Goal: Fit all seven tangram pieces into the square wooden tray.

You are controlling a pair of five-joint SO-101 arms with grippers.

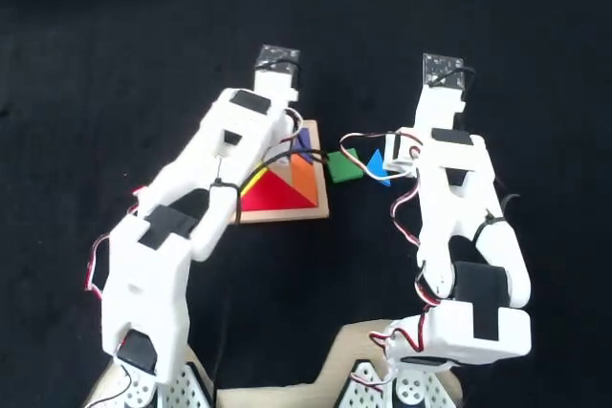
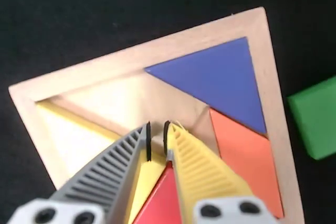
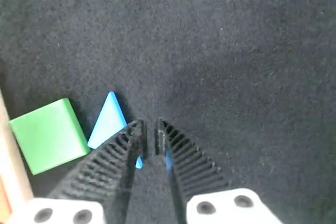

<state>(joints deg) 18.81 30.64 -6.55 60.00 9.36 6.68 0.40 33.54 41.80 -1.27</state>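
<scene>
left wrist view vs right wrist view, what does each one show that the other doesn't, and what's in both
Left wrist view, not the right: the dark blue triangle and red piece inside the tray, under the left pincer. Right wrist view, not the left: the light blue triangle, partly under the right pincer. Both: the green square, the orange piece, the tray's wooden rim and the black cloth.
</scene>
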